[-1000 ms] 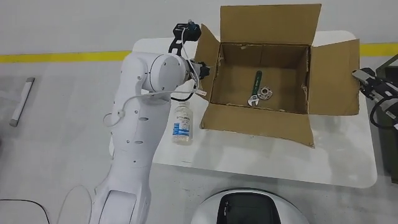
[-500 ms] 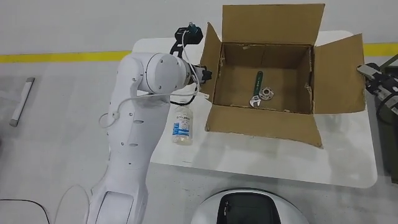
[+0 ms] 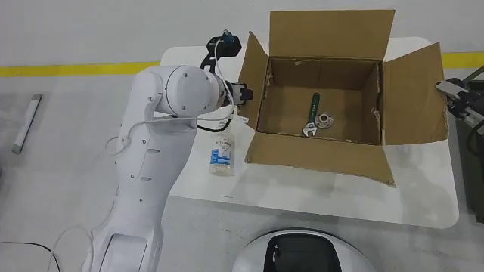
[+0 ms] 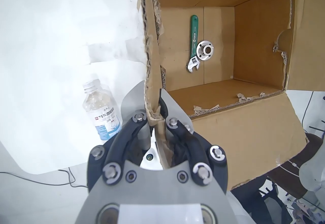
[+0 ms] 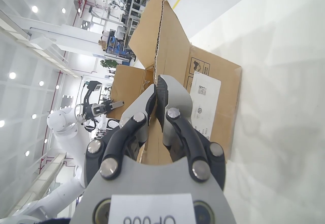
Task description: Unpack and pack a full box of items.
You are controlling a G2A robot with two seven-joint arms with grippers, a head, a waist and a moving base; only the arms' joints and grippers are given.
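Box (image 3: 318, 155): open cardboard carton, right of centre in the top view, standing on the white table (image 3: 340, 196). All four flaps are spread. The far flap stands up toward the upper edge of the frame and the near flap hangs down toward the lower edge.

Contents, on the box floor:
- Green-handled wrench (image 3: 311, 111), lying lengthwise, with the handle toward the far wall and the head toward the near wall.
- Round metal flange (image 3: 324, 118) immediately right of the wrench, close to the head. In the left wrist view it sits right against the shaft.

Left gripper (image 4: 154, 108): fingers closed on the torn edge of the left flap (image 3: 253, 72), with the cardboard pinched between the pads. In the top view it sits at the box's left side, a little left of frame centre and above the middle.

Right gripper (image 5: 156, 86): fingers pressed onto the edge of the right flap (image 3: 412, 91), with the corrugated edge held between them. In the top view it is at the far right edge of the frame.

Bottle (image 3: 221, 153): clear plastic with a white and blue label, lying on the table outside the box. It is just left of the near-left corner, lower left of frame centre, and its cap end is tucked under the left arm.

Yellow floor line (image 3: 76, 68): runs across the frame behind the table.
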